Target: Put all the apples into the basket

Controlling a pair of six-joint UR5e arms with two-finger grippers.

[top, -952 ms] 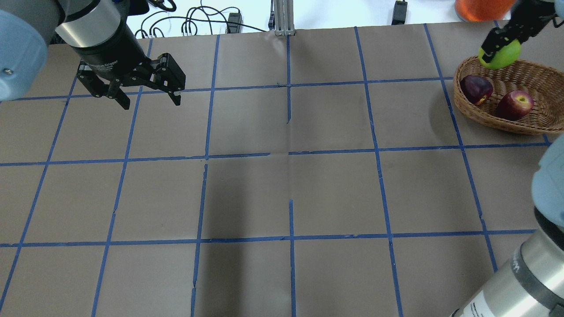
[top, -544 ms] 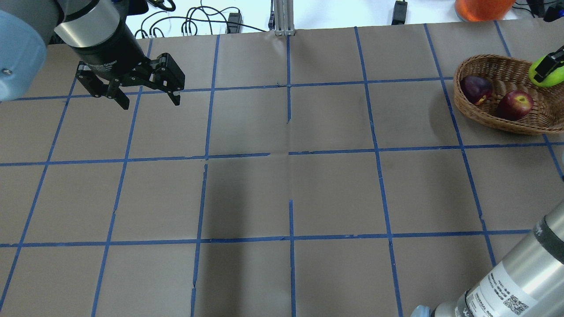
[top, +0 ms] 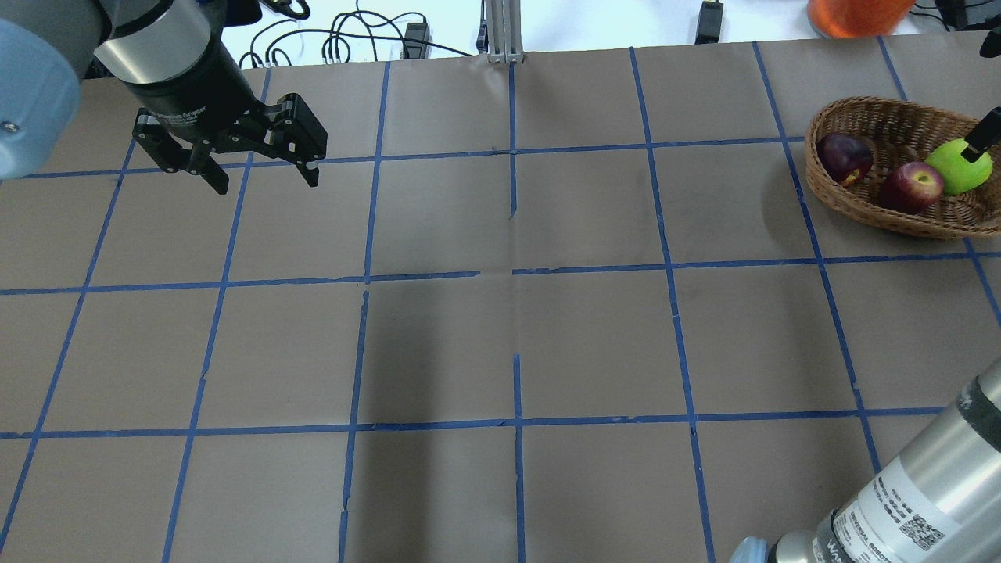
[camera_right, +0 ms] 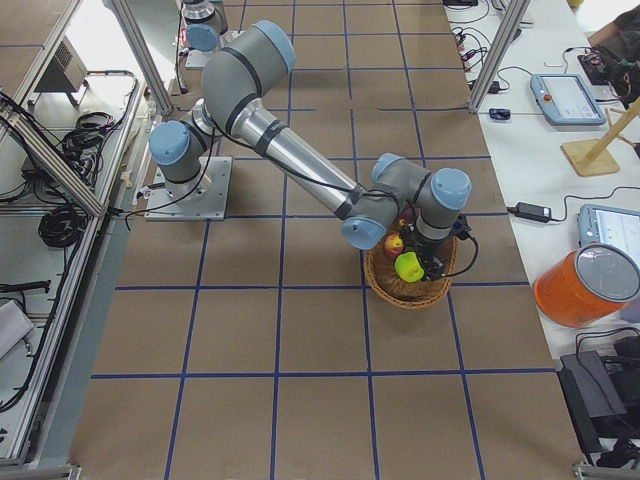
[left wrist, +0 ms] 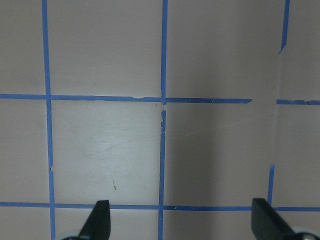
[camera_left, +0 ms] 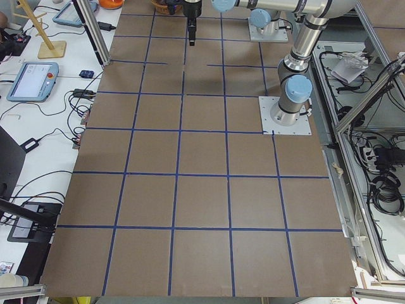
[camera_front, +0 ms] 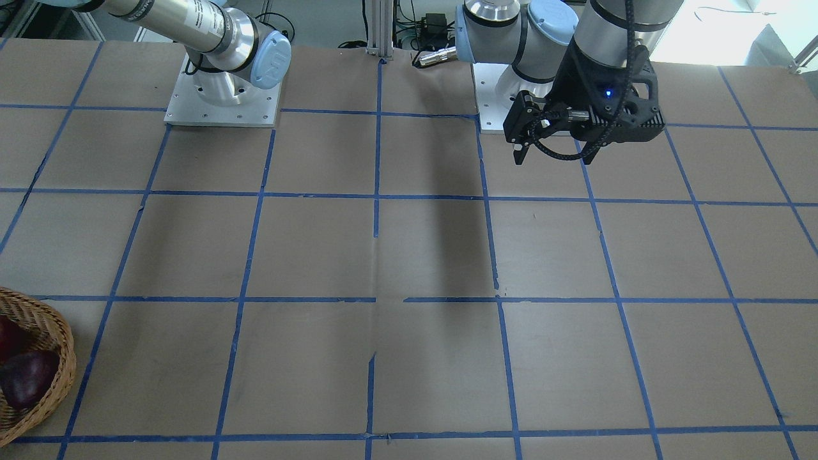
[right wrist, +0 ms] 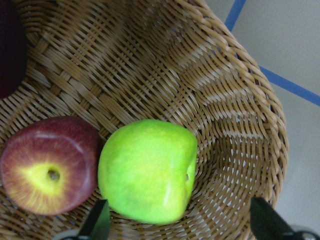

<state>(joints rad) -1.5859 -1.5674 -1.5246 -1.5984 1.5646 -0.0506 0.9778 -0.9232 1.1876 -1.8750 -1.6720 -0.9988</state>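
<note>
The wicker basket [top: 868,117] stands at the table's far right. It holds the purple-maroon apple [top: 844,156], the red apple [top: 907,186] and the lime green apple [top: 958,166]. In the right wrist view the green apple [right wrist: 147,170] lies on the basket's weave [right wrist: 165,75] beside the red apple [right wrist: 47,165]. My right gripper [right wrist: 181,215] is open just above the green apple, its fingertips spread wider than the apple. One of its fingers [top: 981,137] shows in the overhead view. My left gripper [top: 262,176] is open and empty above the far left of the table.
An orange container [top: 856,16] stands beyond the table's far edge near the basket. Cables [top: 344,39] lie behind the far edge. The right arm [camera_right: 300,165] reaches across to the basket [camera_right: 408,290]. The brown table paper [top: 516,328] is marked with blue tape squares.
My right gripper carried the green apple from the basket's far left rim to its right side, lowered it in and opened. The left arm has barely moved.
</note>
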